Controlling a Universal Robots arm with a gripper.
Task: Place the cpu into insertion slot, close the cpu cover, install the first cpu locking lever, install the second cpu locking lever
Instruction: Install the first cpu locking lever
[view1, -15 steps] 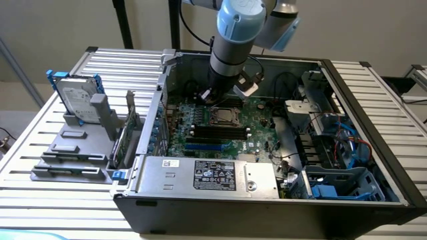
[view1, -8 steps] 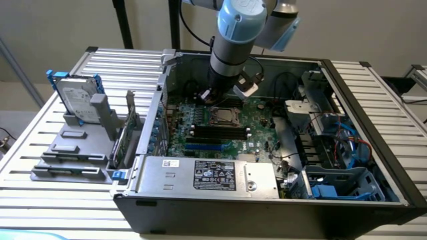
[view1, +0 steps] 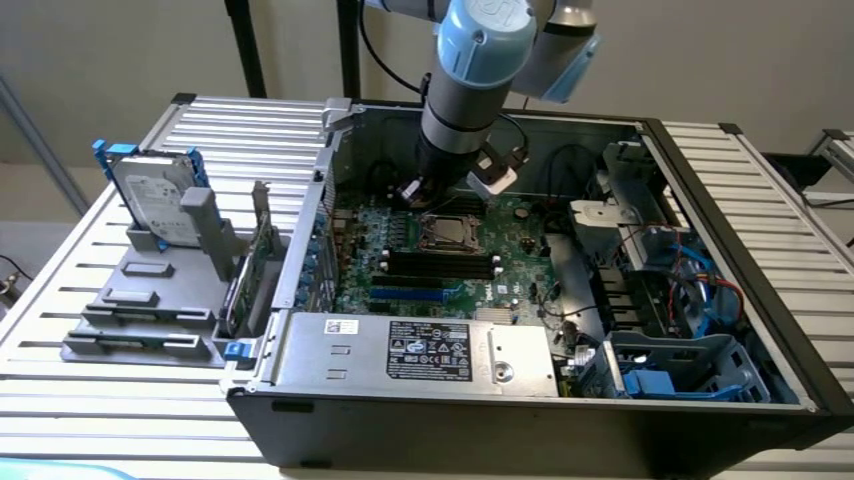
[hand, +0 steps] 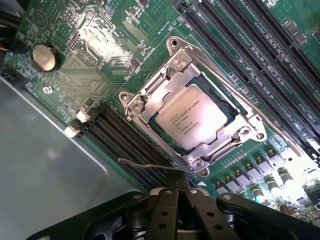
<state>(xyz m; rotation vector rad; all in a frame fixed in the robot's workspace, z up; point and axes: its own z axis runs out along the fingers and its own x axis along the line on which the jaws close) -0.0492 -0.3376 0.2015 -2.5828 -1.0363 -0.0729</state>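
The cpu (hand: 190, 122), a pale silvery square chip, lies flat in the insertion slot (view1: 447, 232) on the green motherboard. The cpu cover (hand: 150, 100), a silvery metal frame, is folded down around it. One thin wire locking lever (hand: 142, 163) sticks out beside the socket, its middle right at my fingertips. The other lever (hand: 252, 114) lies along the socket's opposite side, next to the long memory slots. My gripper (hand: 181, 184) hangs just off the socket's edge with its black fingers (hand: 167, 205) shut together. In the exterior view the gripper (view1: 424, 195) sits low inside the case, just behind the socket.
The open black case (view1: 747, 250) rests on a slatted metal table. The grey power supply box (view1: 414, 352) fills its front, and blue drive cages (view1: 681, 365) with cables stand at the exterior view's right. Black memory slots (hand: 260, 60) flank the socket. A hard drive (view1: 154, 195) stands outside.
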